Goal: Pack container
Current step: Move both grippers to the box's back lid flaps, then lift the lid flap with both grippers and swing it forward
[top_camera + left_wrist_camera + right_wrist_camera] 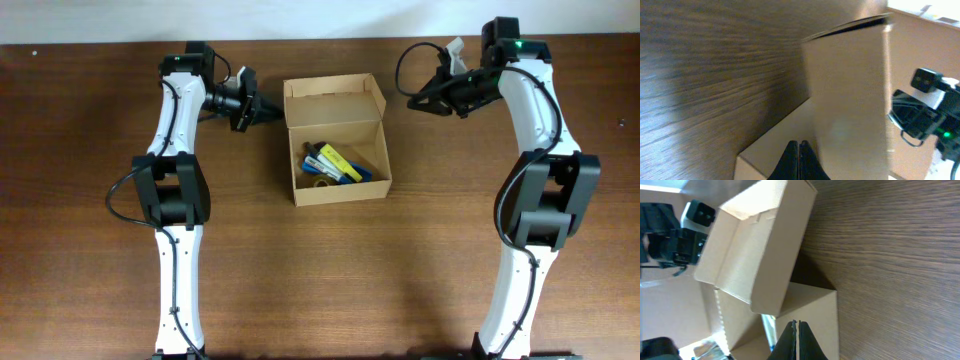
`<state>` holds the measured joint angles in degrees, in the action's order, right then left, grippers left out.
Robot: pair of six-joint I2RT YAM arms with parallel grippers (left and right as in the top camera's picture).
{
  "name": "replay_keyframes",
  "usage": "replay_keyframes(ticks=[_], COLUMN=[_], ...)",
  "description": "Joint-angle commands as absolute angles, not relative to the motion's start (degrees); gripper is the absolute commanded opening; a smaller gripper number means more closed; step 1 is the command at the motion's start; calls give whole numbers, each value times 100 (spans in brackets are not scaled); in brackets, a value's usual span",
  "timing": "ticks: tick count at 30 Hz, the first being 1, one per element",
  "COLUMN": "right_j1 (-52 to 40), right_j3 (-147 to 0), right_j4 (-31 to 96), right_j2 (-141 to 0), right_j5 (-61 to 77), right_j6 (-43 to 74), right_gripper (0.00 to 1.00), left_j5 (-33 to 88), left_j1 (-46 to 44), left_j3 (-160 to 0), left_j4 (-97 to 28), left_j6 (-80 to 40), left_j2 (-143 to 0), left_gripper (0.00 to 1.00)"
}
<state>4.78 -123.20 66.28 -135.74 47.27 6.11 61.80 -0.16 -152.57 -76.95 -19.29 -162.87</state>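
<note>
The tan cardboard container (340, 188) stands open at the table's centre, its flap lid (333, 100) tilted up at the back. Inside lie several blue, yellow and white markers (335, 165). My left gripper (268, 110) is shut and empty, pointing at the box's left wall (850, 100) near the lid hinge. My right gripper (413, 100) is shut and empty, to the right of the lid, apart from it. The right wrist view shows the box's right wall (815, 315) and the raised lid (765, 245).
The brown wooden table (100, 280) runs around the box. Both arms' bases stand at the front edge. The opposite arm shows in each wrist view (925, 115) (675, 235).
</note>
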Motion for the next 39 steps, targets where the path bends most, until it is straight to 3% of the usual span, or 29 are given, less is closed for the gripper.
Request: replay_keyframes(ticks=[1,23,39], right_j1=[451,255,-25], right_j3=[-12326,-12326,-12326], right_j4=[6547,6143,3824], right_j2=[-13913,-14765,-14962], right_j5=[5262,5857,7352], right_j6=[915,989,2650], right_gripper=[4,4,4], left_j5=[6410,6320,6637], left_j1=[-27,-327,-381], left_j3=[-15288,-15288,-15288], left_j4=[-7590,-7325,-6477], left_j6=[-2043,-2379,-2808], left_j2=[-16243,-16833,-16833], left_gripper=[2,1,2])
